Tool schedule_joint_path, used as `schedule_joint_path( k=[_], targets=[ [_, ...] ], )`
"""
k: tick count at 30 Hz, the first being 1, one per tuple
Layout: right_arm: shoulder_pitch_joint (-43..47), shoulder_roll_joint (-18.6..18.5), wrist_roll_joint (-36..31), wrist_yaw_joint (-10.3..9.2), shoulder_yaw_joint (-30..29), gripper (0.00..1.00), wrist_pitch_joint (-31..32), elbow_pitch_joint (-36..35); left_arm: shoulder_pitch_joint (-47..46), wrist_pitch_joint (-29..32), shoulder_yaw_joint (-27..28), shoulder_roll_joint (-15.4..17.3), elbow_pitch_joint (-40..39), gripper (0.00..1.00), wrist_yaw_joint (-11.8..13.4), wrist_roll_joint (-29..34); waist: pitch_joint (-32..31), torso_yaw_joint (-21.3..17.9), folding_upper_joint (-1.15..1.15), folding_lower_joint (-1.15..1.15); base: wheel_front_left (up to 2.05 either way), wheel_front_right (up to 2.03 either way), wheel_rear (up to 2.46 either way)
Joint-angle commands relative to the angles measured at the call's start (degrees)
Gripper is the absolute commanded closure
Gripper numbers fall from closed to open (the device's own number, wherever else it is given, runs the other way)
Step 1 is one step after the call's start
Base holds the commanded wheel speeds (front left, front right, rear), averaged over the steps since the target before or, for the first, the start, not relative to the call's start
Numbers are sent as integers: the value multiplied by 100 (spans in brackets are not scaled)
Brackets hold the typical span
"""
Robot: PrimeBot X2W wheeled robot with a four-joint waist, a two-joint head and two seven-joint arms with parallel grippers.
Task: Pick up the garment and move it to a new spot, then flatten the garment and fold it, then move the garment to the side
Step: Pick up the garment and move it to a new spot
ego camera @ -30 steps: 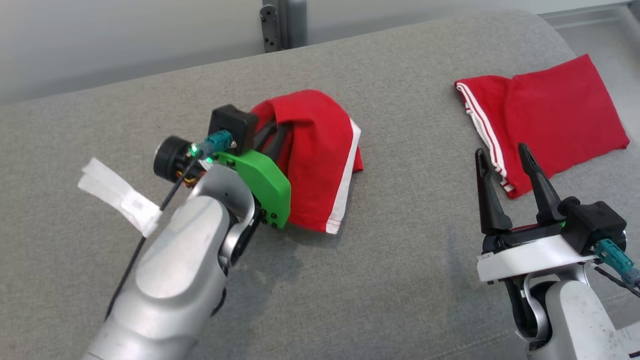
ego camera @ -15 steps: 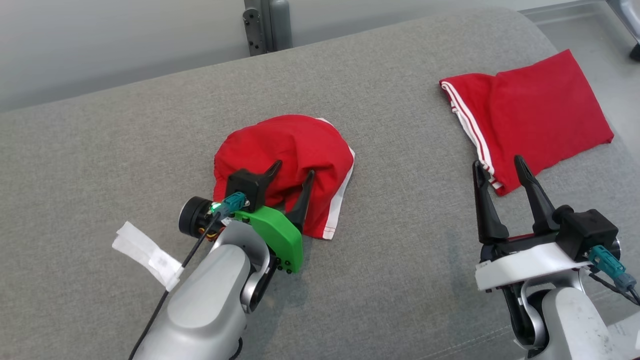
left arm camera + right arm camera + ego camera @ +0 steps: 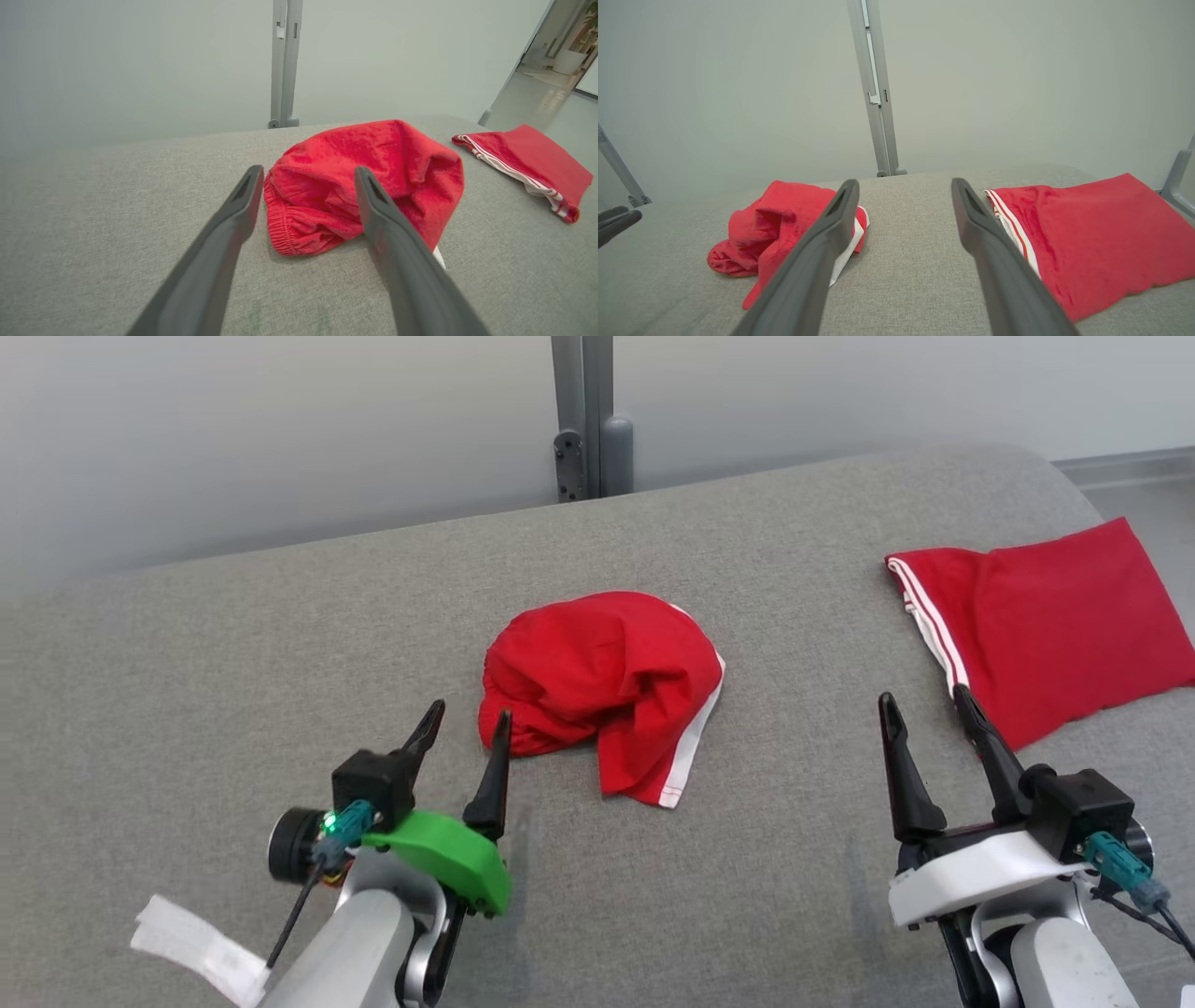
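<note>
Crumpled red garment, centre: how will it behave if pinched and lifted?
Likely floppy: the crumpled garment lies in bunched folds, so it should drape when lifted. Probably light: thin cloth. Pushed, it would likely bunch on the coarse grey cushion.

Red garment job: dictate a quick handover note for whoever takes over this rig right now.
Left tool: open and empty, just short of the crumpled garment, which it let go of a moment ago.
Right tool: open and empty, by the striped edge of the second garment.
Things: the crumpled garment lies in a heap mid-cushion. The second garment lies flat at the right.
Done: garment picked up and set down in the middle.
Left: flatten it, fold it, move it to the side.
</note>
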Motion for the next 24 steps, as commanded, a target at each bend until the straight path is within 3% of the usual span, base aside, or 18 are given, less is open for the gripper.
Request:
schedule_joint_path(
  k=[1, 12, 24],
  targets=[
    [123, -8, -20, 0, 3, 0, -19, 31, 267, -32, 105, 89, -149, 0, 110, -21, -237, 213, 0, 0, 0, 0, 0],
    [423, -8, 135, 0, -59, 0, -210, 138, 1918, -63, 1141, 238, -1924, 0, 779, 184, -367, 410, 0, 0, 0, 0, 0],
    [329, -8, 297, 0, 64, 0, -370, 464, 2417, -64, 1484, 87, -2217, 0, 710, 446, -370, 516, 0, 0, 0, 0, 0]
  ],
)
